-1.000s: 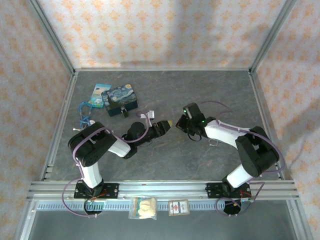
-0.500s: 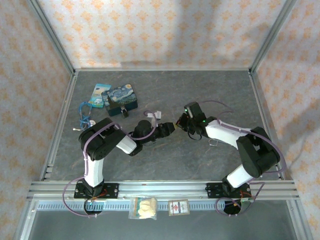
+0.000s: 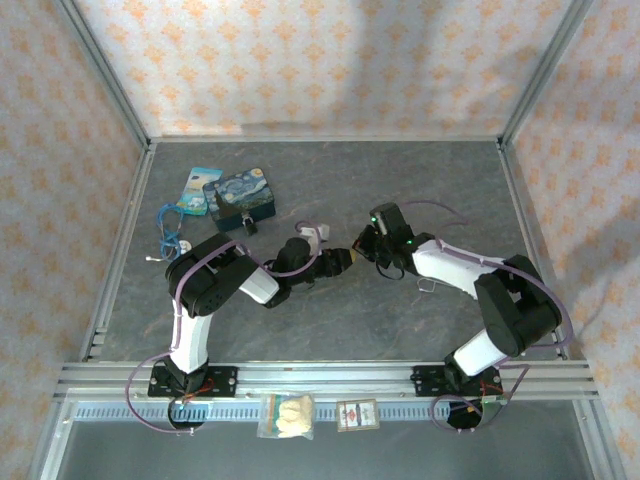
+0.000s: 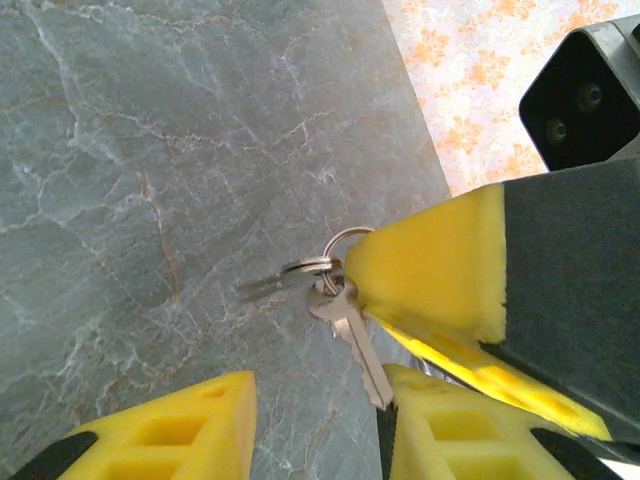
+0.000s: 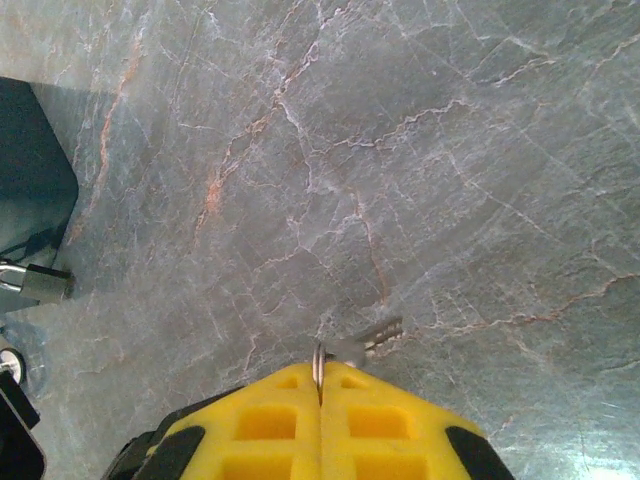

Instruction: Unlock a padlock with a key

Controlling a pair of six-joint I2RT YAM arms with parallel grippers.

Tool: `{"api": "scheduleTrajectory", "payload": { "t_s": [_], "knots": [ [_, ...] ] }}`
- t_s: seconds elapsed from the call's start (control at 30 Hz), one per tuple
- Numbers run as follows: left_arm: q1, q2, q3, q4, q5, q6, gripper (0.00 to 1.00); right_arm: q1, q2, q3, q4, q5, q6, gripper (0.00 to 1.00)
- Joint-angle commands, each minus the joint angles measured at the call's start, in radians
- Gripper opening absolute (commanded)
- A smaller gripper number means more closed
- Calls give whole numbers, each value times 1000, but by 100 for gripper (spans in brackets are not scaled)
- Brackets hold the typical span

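My right gripper (image 5: 320, 375) is shut on the ring of a small silvery key bunch (image 5: 368, 343); one key pokes out sideways past its yellow pads. In the left wrist view another key (image 4: 352, 330) hangs from that ring below the right gripper's fingers (image 4: 430, 270). Its tip rests against the inner side of my left gripper's right finger (image 4: 450, 420). My left gripper (image 4: 320, 388) is open just below, with the hanging key inside the gap. From above, the left gripper (image 3: 343, 261) and right gripper (image 3: 360, 247) meet tip to tip mid-table. The tiny dark padlock (image 3: 245, 228) lies in front of the tin, far left of both.
A blue starry-night tin (image 3: 240, 197) and a blue card (image 3: 197, 190) lie at the back left, with a blue lanyard and wire loops (image 3: 170, 235) beside them. A small wire clip (image 3: 430, 285) lies near the right arm. Two packets (image 3: 285, 415) sit on the front rail.
My left arm has lowered its open gripper beside the right gripper and the hanging key. The right gripper has hardly moved and still holds the key ring.
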Motion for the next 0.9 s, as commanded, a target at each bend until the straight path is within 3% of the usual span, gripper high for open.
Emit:
{"api": "scheduleTrajectory", "payload": {
  "t_s": [0.0, 0.23, 0.5, 0.7, 0.87],
  "knots": [
    [-6, 8, 37, -30, -10, 61, 36, -2, -28, -12, 3, -7, 7, 0],
    [-7, 23, 81, -48, 2, 88, 35, -3, -15, -10, 9, -27, 8, 0],
    [1, 0, 79, -29, 29, 85, 4, -3, -9, -8, 7, -27, 0, 0],
    [2, -68, 65, -81, 51, 68, 0, -4, 1, 27, -10, -1, -33, 0],
    [31, -110, 23, -76, 110, 16, 0, -22, -29, 80, -52, 25, -126, 34]
  ]
}}
